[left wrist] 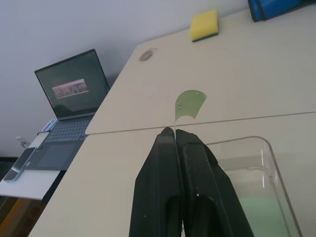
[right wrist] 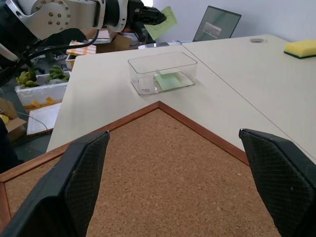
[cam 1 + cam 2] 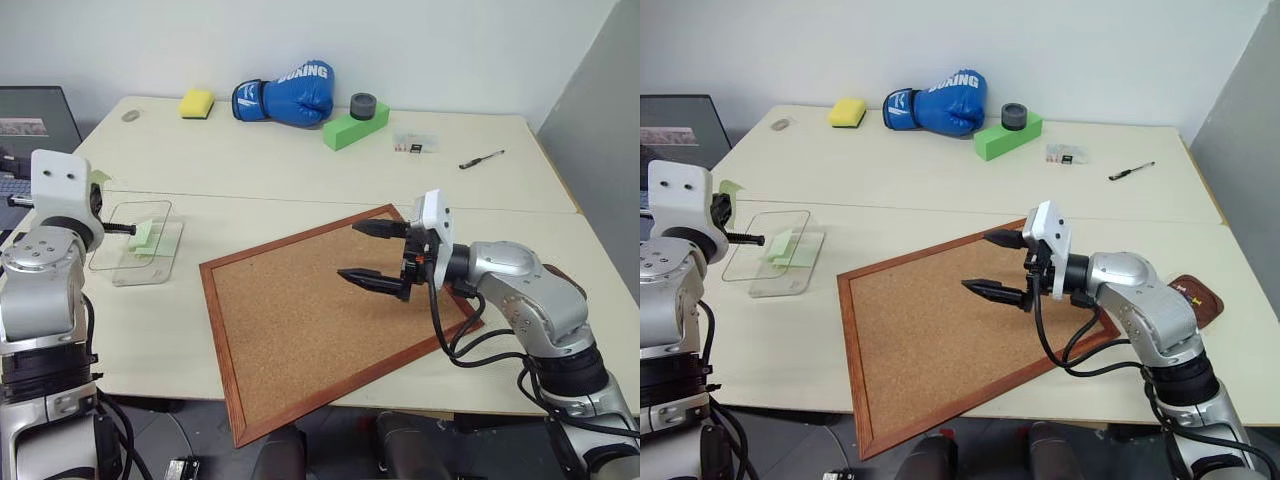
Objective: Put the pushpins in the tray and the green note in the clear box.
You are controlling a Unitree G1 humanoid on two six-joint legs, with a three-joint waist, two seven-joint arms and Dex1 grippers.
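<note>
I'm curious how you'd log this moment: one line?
left gripper: shut on green note | right gripper: open above corkboard | clear box: holds a green note

Pale table (image 3: 300, 170) carries corkboard (image 3: 320, 310), clear box (image 3: 140, 240), boxing glove (image 3: 290, 95), green foam block (image 3: 355, 125), yellow sponge (image 3: 197, 103), pen (image 3: 481, 159).

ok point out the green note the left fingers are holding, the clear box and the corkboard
green note (image 1: 190, 103): left wrist view, middle of the paper above the shut fingers
clear box (image 3: 112, 264): left eye view, near wall
corkboard (image 3: 310, 320): left eye view, bare cork surface
</note>
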